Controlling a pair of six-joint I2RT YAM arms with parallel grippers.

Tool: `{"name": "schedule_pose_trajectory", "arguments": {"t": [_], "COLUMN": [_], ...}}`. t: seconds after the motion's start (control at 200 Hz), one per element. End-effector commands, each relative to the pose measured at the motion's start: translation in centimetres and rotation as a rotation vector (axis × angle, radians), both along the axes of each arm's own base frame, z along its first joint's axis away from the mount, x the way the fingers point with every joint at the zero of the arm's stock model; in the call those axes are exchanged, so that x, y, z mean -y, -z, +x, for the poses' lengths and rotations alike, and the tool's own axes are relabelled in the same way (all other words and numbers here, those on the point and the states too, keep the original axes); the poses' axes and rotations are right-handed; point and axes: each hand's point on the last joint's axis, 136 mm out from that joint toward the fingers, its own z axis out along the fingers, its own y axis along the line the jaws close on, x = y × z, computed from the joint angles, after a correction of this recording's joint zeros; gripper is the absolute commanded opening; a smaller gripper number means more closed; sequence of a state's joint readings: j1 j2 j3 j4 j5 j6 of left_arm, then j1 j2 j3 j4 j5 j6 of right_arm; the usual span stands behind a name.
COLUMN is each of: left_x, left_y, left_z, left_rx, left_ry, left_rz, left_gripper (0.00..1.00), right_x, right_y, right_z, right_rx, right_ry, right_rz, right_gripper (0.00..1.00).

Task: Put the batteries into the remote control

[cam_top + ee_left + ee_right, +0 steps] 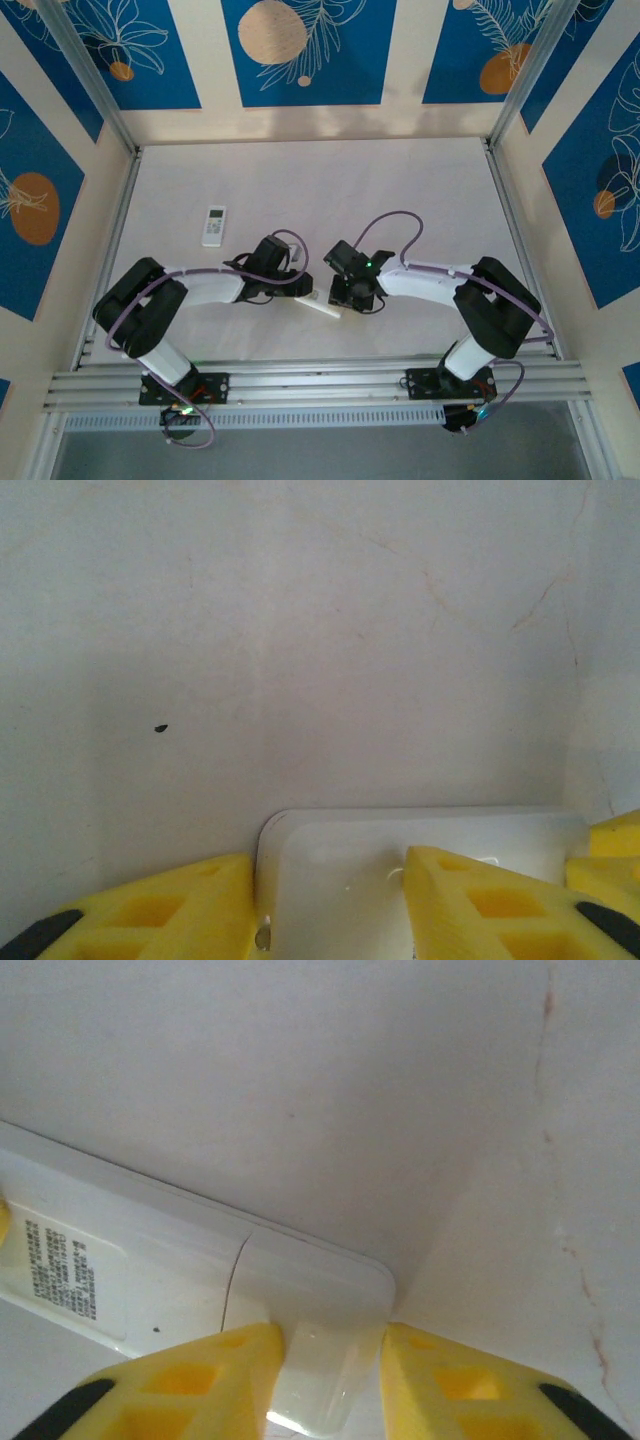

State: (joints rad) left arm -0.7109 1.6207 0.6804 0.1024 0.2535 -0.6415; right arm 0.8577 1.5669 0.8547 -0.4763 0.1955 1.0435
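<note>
At near centre of bench (400,190), remote control (322,306) was noted. Its end was between right fingers (200,1380), its other end between left fingers (150,910); both grippers were opening.

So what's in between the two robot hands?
A white remote, seen in the top view, spans from the left gripper to the right gripper; each wrist view shows one end of it.

Black-and-white arms (210,288), purple cables (400,213) — yellow claw fingers (480,900)
</note>
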Motion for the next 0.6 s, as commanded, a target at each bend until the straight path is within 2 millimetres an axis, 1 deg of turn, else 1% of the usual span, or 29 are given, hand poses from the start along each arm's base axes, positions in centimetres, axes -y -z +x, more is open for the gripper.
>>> {"name": "schedule_pose_trajectory", "arguments": {"t": [0.0,0.07,0.105,0.155,0.21,0.255,0.32,0.395,0.415,0.44,0.46,0.525,0.595], "left_x": [0.6,-0.6,-1.1,-2.0,-2.5,-3.0,-3.6,-4.9,-5.3,-5.8,-6.1,-7.2,-7.9], "left_y": [2.7,2.6,2.1,1.5,0.3,-0.7,-2.0,-3.2,-3.4,-3.8,-4.0,-4.8,-5.6], "left_z": [-2.9,-2.4,-2.0,-1.8,-1.3,-1.0,-0.6,-0.3,-0.2,-0.1,-0.1,0.0,-0.1], "left_rx": [-0.089,-0.077,-0.05,-0.023,0.009,0.034,0.059,0.066,0.064,0.066,0.065,0.066,0.068], "left_ry": [0.055,0.021,0.013,0.004,-0.017,-0.039,-0.068,-0.12,-0.135,-0.156,-0.173,-0.224,-0.249], "left_rz": [0.013,0.051,0.08,0.123,0.13,0.119,0.101,0.086,0.078,0.063,0.051,0.0,-0.038], "left_gripper": [0.49,0.53,0.54,0.57,0.61,0.65,0.71,0.79,0.8,0.82,0.83,0.86,0.87], "right_x": [-2.3,-0.6,0.0,0.0,-0.2,0.1,0.3,-0.3,-0.4,-0.8,-1.1,-2.0,-3.0], "right_y": [-3.0,-4.0,-4.7,-5.7,-6.4,-6.2,-5.6,-4.7,-4.5,-4.4,-4.3,-3.5,-2.8], "right_z": [2.0,1.9,1.9,2.1,2.4,2.8,3.2,2.8,2.9,2.8,2.8,2.4,2.0], "right_rx": [0.196,0.236,0.265,0.318,0.378,0.411,0.422,0.405,0.401,0.398,0.402,0.415,0.383], "right_ry": [-0.174,-0.236,-0.271,-0.346,-0.437,-0.498,-0.58,-0.727,-0.744,-0.788,-0.83,-0.961,-1.047], "right_rz": [0.08,0.018,-0.006,-0.014,-0.033,-0.075,-0.118,-0.134,-0.143,-0.138,-0.139,-0.163,-0.156], "right_gripper": [0.42,0.46,0.49,0.56,0.65,0.74,0.82,0.88,0.92,0.94,1.0,0.99,0.99]}}
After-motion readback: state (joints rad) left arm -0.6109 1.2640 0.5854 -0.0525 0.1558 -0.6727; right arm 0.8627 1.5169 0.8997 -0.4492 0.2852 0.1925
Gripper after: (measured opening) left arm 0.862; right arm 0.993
